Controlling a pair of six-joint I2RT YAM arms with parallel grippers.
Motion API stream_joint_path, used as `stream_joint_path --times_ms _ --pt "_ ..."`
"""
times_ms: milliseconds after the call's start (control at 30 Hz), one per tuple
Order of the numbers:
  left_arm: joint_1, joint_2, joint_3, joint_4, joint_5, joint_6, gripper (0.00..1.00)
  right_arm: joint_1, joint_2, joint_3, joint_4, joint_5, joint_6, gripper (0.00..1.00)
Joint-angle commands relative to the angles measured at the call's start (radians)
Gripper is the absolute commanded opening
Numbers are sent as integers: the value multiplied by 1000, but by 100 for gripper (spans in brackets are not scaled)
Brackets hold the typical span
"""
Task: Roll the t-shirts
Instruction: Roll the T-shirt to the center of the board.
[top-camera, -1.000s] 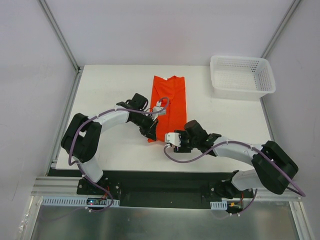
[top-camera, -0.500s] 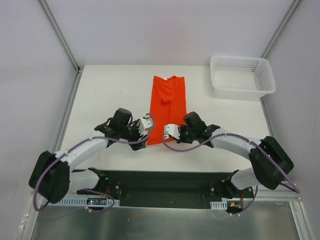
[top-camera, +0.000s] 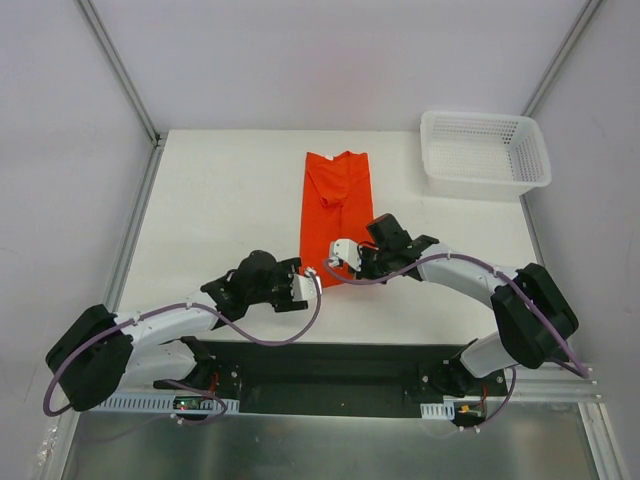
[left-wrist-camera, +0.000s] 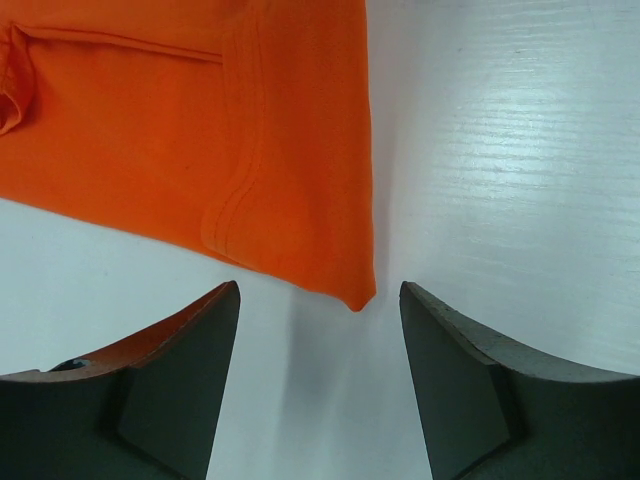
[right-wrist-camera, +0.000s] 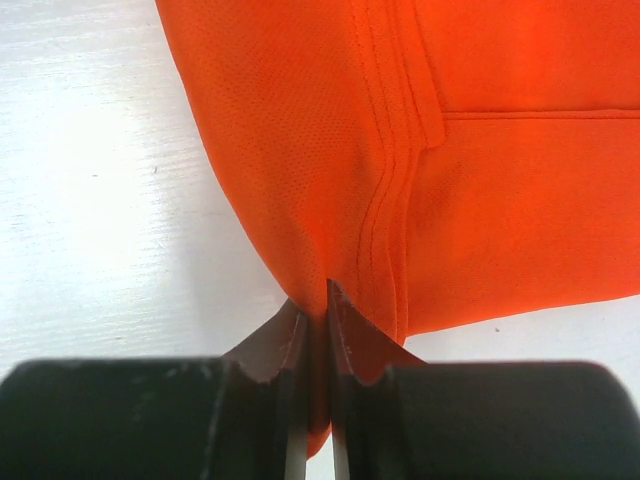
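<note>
T-shirt: the orange-red t-shirt (top-camera: 336, 205) lies folded into a long narrow strip in the middle of the white table (top-camera: 220, 200), running from far to near.
Far edge: this end stops short of the table's far edge, with a bare band of white beyond it.
Near edge: this end sits where both grippers meet, with a strip of bare table between it and the table's near edge.
Left gripper: the left gripper (left-wrist-camera: 318, 300) has its jaws spread wide and holds nothing. A hemmed corner of the t-shirt (left-wrist-camera: 200, 130) points into the gap between the two fingers and touches neither.
Right gripper: the right gripper (right-wrist-camera: 315, 300) has its jaws pressed together on a fold of the t-shirt (right-wrist-camera: 400, 150) at its near edge, just beside the double-stitched hem. The cloth rises in a small ridge into the pinch.
Room on the left: a wide stretch of bare table runs from the shirt's long left edge to the table's left edge.
Room on the right: bare table lies between the shirt's long right edge and the white mesh basket (top-camera: 480, 186), which stands at the far right corner, well apart from the cloth.
</note>
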Motion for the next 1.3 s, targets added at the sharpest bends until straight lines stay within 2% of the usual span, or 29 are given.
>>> stream_joint_path --times_ms 0,167,567,667,700,733,800,833,900,933,1000,1067,1167,1267 --pt "-23 52 33 108 6 35 64 -3 -5 19 -28 -31 5 11" --pt "-58 103 39 112 31 69 61 -1 -11 19 -28 -33 14 11" --pt "-89 302 76 243 -79 185 51 -10 -18 30 -46 -65 77 11" --pt "-89 333 98 221 -90 201 33 -9 -16 35 -53 -64 83 11" --pt "-89 339 113 173 -93 201 27 -12 -13 35 -56 -67 83 11" --pt "-87 336 124 134 -98 190 12 -13 -12 36 -62 -67 79 11" --pt "-70 316 176 24 -64 165 2 -20 -8 47 -97 -73 72 11" --pt "-58 305 196 -106 -28 141 0 -24 -10 50 -111 -77 65 11" --pt "-20 264 246 -213 64 112 0 -46 -7 73 -181 -116 40 11" --pt "-4 249 265 -324 98 80 0 -53 1 84 -210 -135 33 11" --pt "31 228 323 -418 211 56 0 -76 11 125 -307 -192 6 11" --pt "57 239 355 -545 261 44 0 -96 31 156 -377 -255 -23 11" --pt "69 279 414 -674 321 50 0 -116 67 217 -516 -315 -85 11" --pt "98 325 466 -710 350 41 0 -128 116 275 -644 -352 -144 11"
